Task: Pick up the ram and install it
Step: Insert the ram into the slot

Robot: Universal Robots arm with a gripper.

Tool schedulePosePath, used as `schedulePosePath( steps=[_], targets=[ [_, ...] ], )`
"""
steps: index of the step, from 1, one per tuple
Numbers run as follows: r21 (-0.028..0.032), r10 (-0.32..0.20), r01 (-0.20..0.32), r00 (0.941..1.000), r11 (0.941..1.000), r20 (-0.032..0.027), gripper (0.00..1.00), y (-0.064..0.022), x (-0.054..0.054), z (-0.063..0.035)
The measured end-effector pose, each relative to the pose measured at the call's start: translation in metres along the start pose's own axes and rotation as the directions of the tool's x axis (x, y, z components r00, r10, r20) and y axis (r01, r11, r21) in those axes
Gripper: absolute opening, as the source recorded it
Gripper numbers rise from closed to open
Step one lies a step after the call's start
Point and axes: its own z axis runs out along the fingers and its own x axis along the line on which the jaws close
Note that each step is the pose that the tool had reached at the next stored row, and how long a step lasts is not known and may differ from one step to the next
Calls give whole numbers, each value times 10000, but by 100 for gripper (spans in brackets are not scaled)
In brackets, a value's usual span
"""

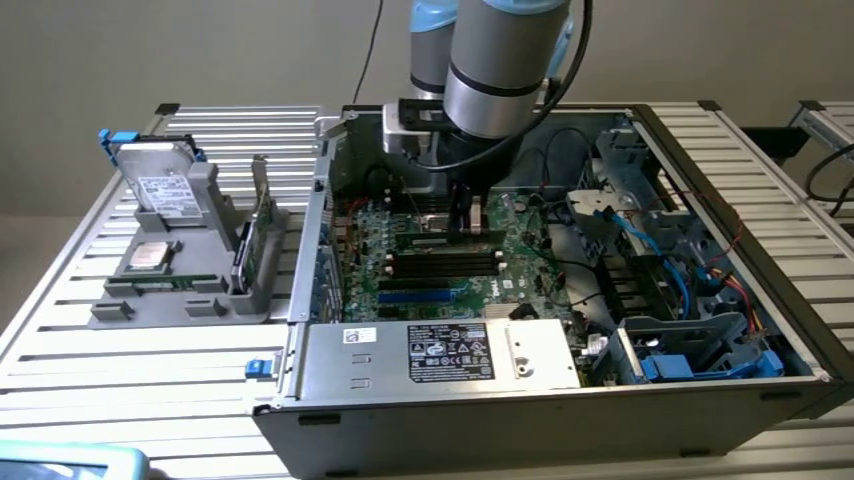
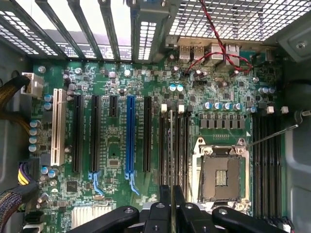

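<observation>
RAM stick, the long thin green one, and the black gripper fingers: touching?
Touching. The wrist view shows the long thin green RAM stick edge-on, pinched between the fingers of the black gripper.

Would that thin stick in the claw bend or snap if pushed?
Probably stiff: the ram runs straight from the claw, no droop. Likely light, being so thin. That thinness suggests it could snap if forced sideways.

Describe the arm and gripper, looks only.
The arm is a silver-grey cylinder with pale blue joint caps and a black band. A black cable runs alongside it, and a white block sits at its wrist. The gripper is black, with slim fingers and rounded, bolted linkages.
</observation>
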Motion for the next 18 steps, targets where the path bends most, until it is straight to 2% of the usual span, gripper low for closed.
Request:
schedulePosePath(
  steps=[4,18],
  targets=[
    [0,0,0,10000,10000,1,14,-3,5,46],
    [0,1,-1,10000,10000,1,14,-5,-22,306]
  ],
)
